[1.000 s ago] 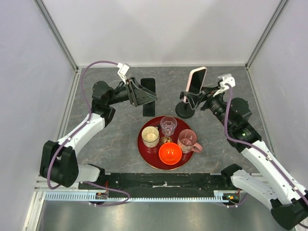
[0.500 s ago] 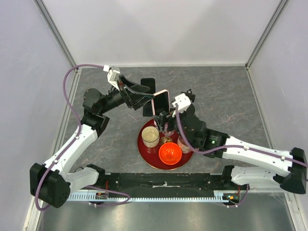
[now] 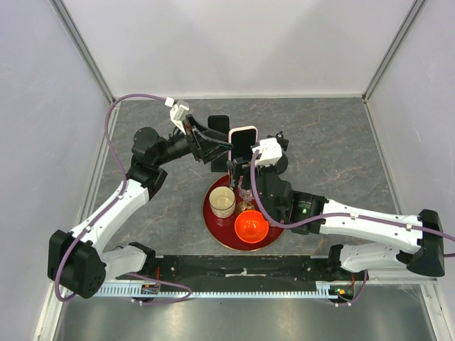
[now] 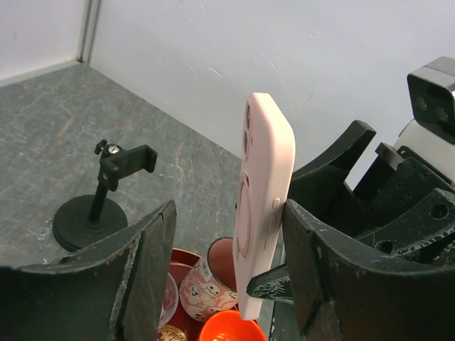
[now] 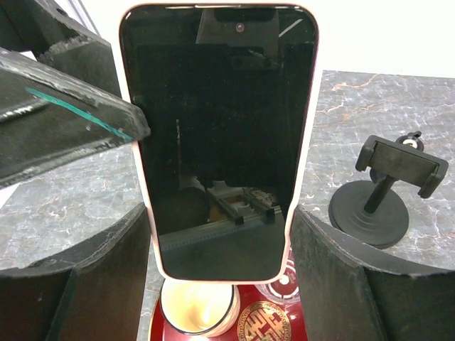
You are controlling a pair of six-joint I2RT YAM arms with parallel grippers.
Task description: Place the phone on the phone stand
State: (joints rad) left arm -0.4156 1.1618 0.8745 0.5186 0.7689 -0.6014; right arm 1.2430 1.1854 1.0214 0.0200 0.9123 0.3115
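Standing upright in mid-air over the red tray, the phone sits near the middle of the top view. The right hand pinches it low down by its pink side edges. The left hand straddles the upper part with its fingers apart. One finger touches the screen side and the other stands clear of the pink back, so that hand grips nothing yet. The phone stand is on the tabletop just to the right of the pair, its clamp head empty.

To my eye this is a hand-over, and the danger lies in its timing. If the right hand lets go before both left fingers are firmly on, the phone falls onto the cream cup and the orange bowl below. The left hand would be holding smooth glass high up, so the phone could slip or swing. Both hands squeezing crosswise at once might twist it. The stand's clamp is small and its post thin, so a misaligned push could tip it.
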